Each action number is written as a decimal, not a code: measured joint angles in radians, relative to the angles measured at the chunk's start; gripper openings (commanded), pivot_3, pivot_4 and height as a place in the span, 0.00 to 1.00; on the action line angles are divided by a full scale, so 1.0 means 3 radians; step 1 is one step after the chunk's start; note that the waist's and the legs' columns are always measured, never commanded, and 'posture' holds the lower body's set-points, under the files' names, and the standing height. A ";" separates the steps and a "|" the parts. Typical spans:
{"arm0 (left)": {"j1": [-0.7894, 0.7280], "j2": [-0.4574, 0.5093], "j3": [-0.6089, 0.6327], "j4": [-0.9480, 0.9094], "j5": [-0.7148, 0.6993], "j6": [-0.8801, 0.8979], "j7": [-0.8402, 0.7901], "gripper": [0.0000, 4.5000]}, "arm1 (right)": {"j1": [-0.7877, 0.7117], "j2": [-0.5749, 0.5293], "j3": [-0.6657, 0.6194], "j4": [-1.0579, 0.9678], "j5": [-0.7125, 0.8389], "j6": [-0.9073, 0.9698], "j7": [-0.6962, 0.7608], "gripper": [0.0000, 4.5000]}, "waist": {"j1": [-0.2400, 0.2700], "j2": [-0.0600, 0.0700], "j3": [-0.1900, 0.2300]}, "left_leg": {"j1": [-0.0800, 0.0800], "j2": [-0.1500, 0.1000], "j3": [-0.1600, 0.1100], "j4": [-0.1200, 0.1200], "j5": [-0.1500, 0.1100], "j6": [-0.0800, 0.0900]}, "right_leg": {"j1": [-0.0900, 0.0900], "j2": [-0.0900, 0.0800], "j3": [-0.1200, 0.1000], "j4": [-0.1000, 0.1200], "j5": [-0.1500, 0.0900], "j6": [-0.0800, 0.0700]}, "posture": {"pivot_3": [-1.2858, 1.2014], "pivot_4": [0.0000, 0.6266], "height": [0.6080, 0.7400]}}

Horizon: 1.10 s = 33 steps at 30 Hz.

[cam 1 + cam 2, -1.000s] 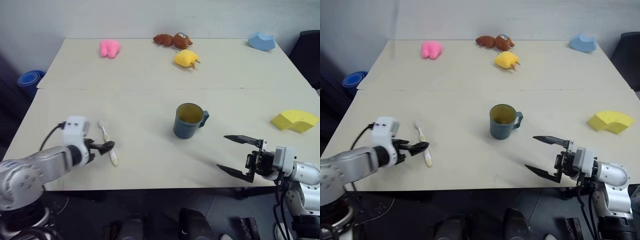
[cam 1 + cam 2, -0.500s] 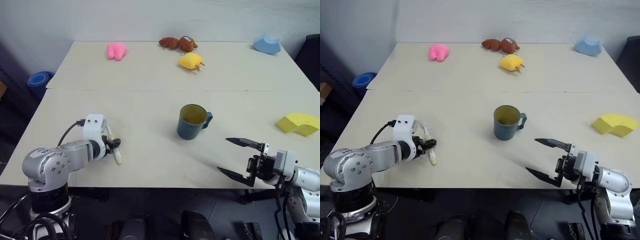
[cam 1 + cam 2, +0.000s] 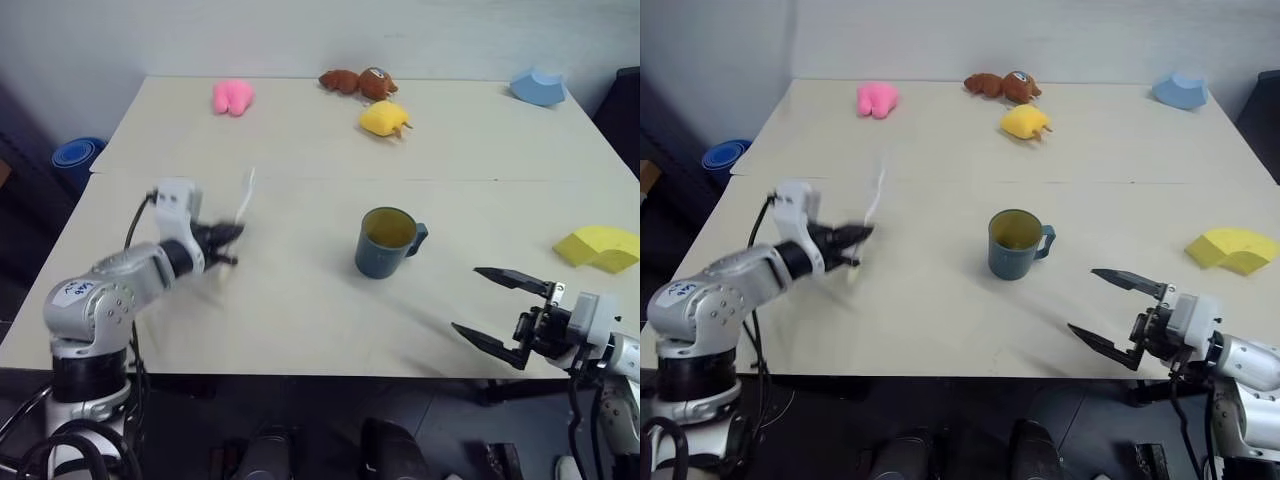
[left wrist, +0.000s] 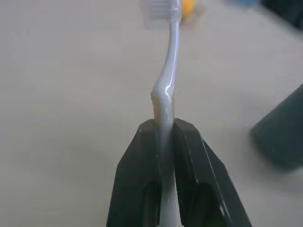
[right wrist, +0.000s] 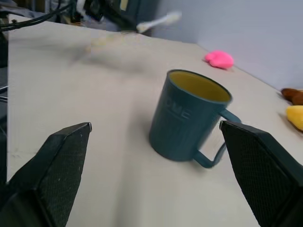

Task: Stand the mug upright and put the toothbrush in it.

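Toothbrush (image 4: 166,90): lifted off table (image 3: 300,300), pinched in closed left gripper (image 3: 228,243), left of mug (image 3: 385,241).
Mug: already upright.
Right gripper (image 3: 500,315): wide open, empty, near mug.
Next: carry to mug.

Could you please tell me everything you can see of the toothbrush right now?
The toothbrush is slim, with a white, slightly bent neck and a bristle head at its far end. The left gripper is shut on its handle and holds it lifted off the table, head pointing up and away, to the left of the upright mug.
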 measured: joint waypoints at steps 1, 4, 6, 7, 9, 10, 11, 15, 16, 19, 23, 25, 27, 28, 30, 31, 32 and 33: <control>-0.0125 -0.0109 0.0003 0.0039 -0.0012 -0.0195 -0.0110 0.02 | -0.0007 0.0000 -0.0039 -0.0002 -0.0005 0.0006 -0.0039 1.00 | 0.0001 0.0000 0.0000 | -0.0006 0.0000 -0.0001 0.0003 0.0001 0.0001 | -0.0003 0.0000 -0.0002 -0.0002 0.0000 0.0000 | 0.52 0.24 1.00; -0.0431 -0.0532 -0.0065 0.0234 -0.0026 -0.0851 -0.0500 0.02 | 0.0083 -0.0011 -0.0225 -0.0066 -0.0003 0.0029 -0.0194 1.00 | 0.0002 -0.0002 0.0001 | -0.0009 -0.0001 0.0000 0.0002 0.0001 0.0002 | -0.0003 0.0000 -0.0006 -0.0004 0.0002 0.0003 | 0.52 0.24 1.00; -0.0556 -0.0836 -0.0210 0.0324 -0.0059 -0.1169 -0.0823 0.02 | 0.0170 -0.0015 -0.0301 -0.0129 -0.0004 0.0067 -0.0257 1.00 | 0.0006 -0.0006 0.0003 | -0.0010 -0.0001 -0.0001 0.0002 0.0001 0.0003 | -0.0004 0.0001 -0.0010 -0.0006 0.0002 0.0004 | 0.52 0.24 1.00; -0.0603 -0.0909 -0.0292 0.0379 -0.0060 -0.1256 -0.0950 0.02 | 0.0212 -0.0015 -0.0334 -0.0165 -0.0004 0.0071 -0.0285 1.00 | 0.0005 -0.0007 0.0004 | -0.0012 -0.0001 0.0000 0.0002 0.0002 0.0004 | -0.0004 0.0001 -0.0009 -0.0008 0.0002 0.0004 | 0.52 0.24 1.00; -0.0754 -0.1216 -0.0499 0.0610 -0.0042 -0.1580 -0.1306 0.02 | 0.0348 -0.0011 -0.0386 -0.0278 -0.0011 0.0075 -0.0379 1.00 | 0.0009 -0.0008 0.0004 | -0.0012 -0.0002 0.0001 0.0002 0.0004 0.0007 | -0.0003 0.0001 -0.0009 -0.0011 0.0002 0.0004 | 0.52 0.24 1.00; -0.0825 -0.1375 -0.0597 0.0775 0.0010 -0.1760 -0.1430 0.02 | 0.0392 0.0004 -0.0416 -0.0339 -0.0023 0.0077 -0.0429 1.00 | 0.0012 -0.0008 0.0005 | -0.0012 -0.0002 0.0003 0.0004 0.0004 0.0008 | -0.0002 0.0001 -0.0008 -0.0011 0.0003 0.0004 | 0.52 0.24 1.00; -0.0851 -0.1495 -0.0717 0.0942 0.0092 -0.1947 -0.1534 0.02 | 0.0410 0.0019 -0.0440 -0.0402 -0.0030 0.0077 -0.0482 1.00 | 0.0010 -0.0008 0.0005 | -0.0011 -0.0003 0.0003 0.0003 0.0004 0.0008 | -0.0002 0.0001 -0.0007 -0.0012 0.0003 0.0005 | 0.52 0.24 1.00; -0.0857 -0.1747 -0.0955 0.1693 0.0509 -0.2681 -0.1838 0.02 | 0.0528 0.0077 -0.0479 -0.0556 -0.0060 0.0079 -0.0684 1.00 | -0.0012 -0.0009 0.0005 | -0.0009 -0.0001 0.0005 0.0000 0.0005 0.0009 | -0.0004 0.0003 -0.0006 -0.0012 0.0003 0.0005 | 0.52 0.24 1.00; -0.0856 -0.1801 -0.0991 0.1891 0.0601 -0.2875 -0.1913 0.02 | 0.0534 0.0107 -0.0479 -0.0599 -0.0075 0.0079 -0.0741 1.00 | -0.0007 -0.0009 0.0005 | -0.0011 -0.0001 0.0005 0.0001 0.0005 0.0009 | -0.0004 0.0003 -0.0006 -0.0012 0.0003 0.0005 | 0.52 0.24 1.00; -0.0859 -0.1929 -0.0983 0.2345 0.0777 -0.3338 -0.1950 0.02 | 0.0557 0.0157 -0.0475 -0.0683 -0.0097 0.0078 -0.0840 1.00 | 0.0000 -0.0010 0.0006 | -0.0012 -0.0002 0.0005 0.0001 0.0004 0.0010 | -0.0004 0.0002 -0.0006 -0.0014 0.0003 0.0005 | 0.52 0.24 1.00; -0.0870 -0.2014 -0.0913 0.2676 0.0860 -0.3699 -0.1918 0.30 | 0.0597 0.0183 -0.0468 -0.0758 -0.0114 0.0078 -0.0911 1.00 | 0.0016 -0.0011 0.0007 | -0.0013 -0.0002 0.0004 0.0002 0.0004 0.0012 | -0.0004 0.0002 -0.0007 -0.0015 0.0003 0.0005 | 0.52 0.24 1.00; -0.0880 -0.2040 -0.0876 0.2742 0.0873 -0.3807 -0.1908 0.42 | 0.0614 0.0190 -0.0468 -0.0775 -0.0122 0.0078 -0.0936 1.00 | 0.0020 -0.0012 0.0007 | -0.0014 -0.0002 0.0003 0.0001 0.0003 0.0013 | -0.0004 0.0002 -0.0007 -0.0016 0.0003 0.0005 | 0.52 0.24 1.00; -0.0907 -0.2042 -0.0864 0.2766 0.0891 -0.3881 -0.1934 0.54 | 0.0620 0.0191 -0.0465 -0.0777 -0.0139 0.0078 -0.0959 1.00 | 0.0025 -0.0012 0.0007 | -0.0013 -0.0002 0.0004 0.0002 0.0003 0.0013 | -0.0004 0.0002 -0.0008 -0.0015 0.0003 0.0006 | 0.52 0.24 1.00; -0.0893 -0.2026 -0.0864 0.2746 0.0891 -0.3872 -0.1951 0.61 | 0.0609 0.0191 -0.0461 -0.0776 -0.0142 0.0079 -0.0958 1.00 | 0.0025 -0.0012 0.0007 | -0.0013 -0.0002 0.0004 0.0002 0.0003 0.0013 | -0.0004 0.0002 -0.0008 -0.0015 0.0003 0.0006 | 0.52 0.24 1.00; -0.0819 -0.1944 -0.0869 0.2606 0.0891 -0.3816 -0.1965 0.73 | 0.0569 0.0187 -0.0454 -0.0760 -0.0142 0.0079 -0.0949 1.00 | 0.0020 -0.0012 0.0007 | -0.0013 -0.0001 0.0003 0.0001 0.0003 0.0013 | -0.0004 0.0002 -0.0008 -0.0014 0.0003 0.0006 | 0.52 0.24 1.00; -0.0749 -0.1845 -0.0885 0.2463 0.0892 -0.3745 -0.1987 0.81 | 0.0513 0.0180 -0.0444 -0.0738 -0.0141 0.0080 -0.0930 1.00 | 0.0006 -0.0012 0.0007 | -0.0012 -0.0001 0.0003 0.0001 0.0004 0.0013 | -0.0005 0.0003 -0.0008 -0.0013 0.0003 0.0005 | 0.52 0.24 1.00; -0.0681 -0.1719 -0.0885 0.2324 0.0894 -0.3669 -0.2009 0.88 | 0.0483 0.0168 -0.0446 -0.0720 -0.0138 0.0080 -0.0910 1.00 | -0.0015 -0.0010 0.0006 | -0.0011 0.0000 0.0003 0.0000 0.0004 0.0013 | -0.0005 0.0003 -0.0007 -0.0011 0.0003 0.0005 | 0.52 0.24 1.00; -0.0599 -0.1522 -0.0880 0.2140 0.0905 -0.3551 -0.2019 0.96 | 0.0464 0.0138 -0.0439 -0.0677 -0.0135 0.0080 -0.0863 1.00 | -0.0025 -0.0010 0.0006 | -0.0009 0.0004 0.0003 -0.0001 0.0004 0.0012 | -0.0005 0.0006 -0.0007 -0.0009 0.0003 0.0005 | 0.52 0.24 1.00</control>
